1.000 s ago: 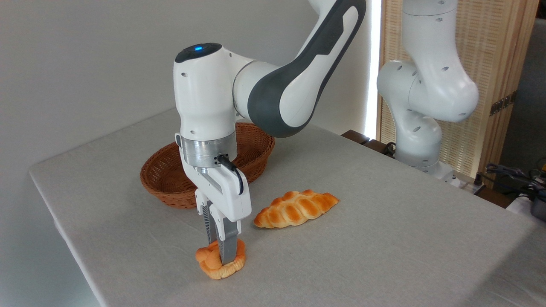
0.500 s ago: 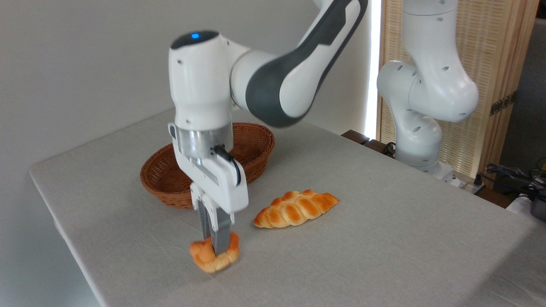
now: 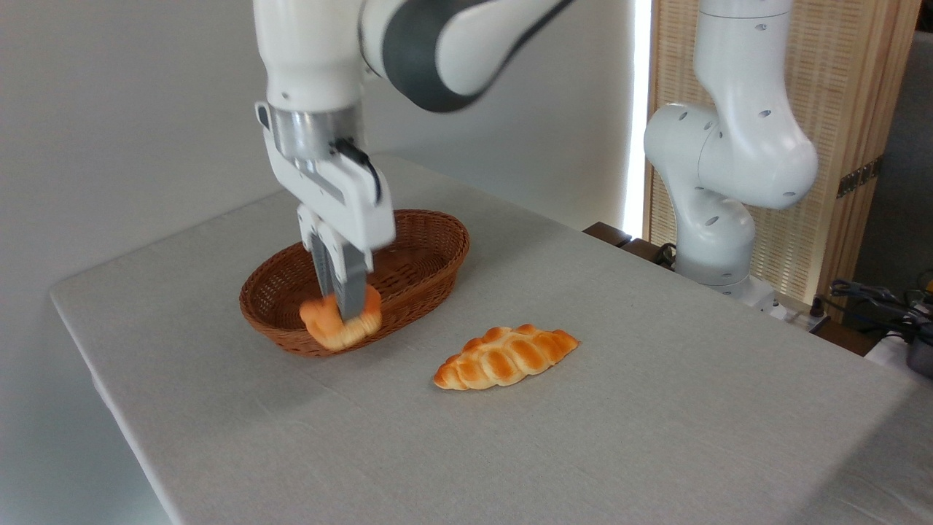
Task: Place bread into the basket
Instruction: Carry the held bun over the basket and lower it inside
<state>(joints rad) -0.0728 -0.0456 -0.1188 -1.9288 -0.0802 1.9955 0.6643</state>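
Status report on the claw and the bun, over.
Claw shut on bun. Bun airborne at basket near rim, not released. Loaf on table, clear of path.

Scene bright, evenly lit, soft daylight tone. Narrow vertical strip of overexposed white glare at top, beside slatted wooden screen [image 3: 838,146]. Soft diffuse shadows on grey table [image 3: 656,408]: faint one under braided loaf [image 3: 506,356], broader dim patch below basket [image 3: 408,292] toward left edge. Gripper [image 3: 340,306] and bread [image 3: 339,324] motion-blurred, edges smeared; arm above slightly soft. Static things sharp. Mild highlights on white arm shell. No obvious edge distortion.
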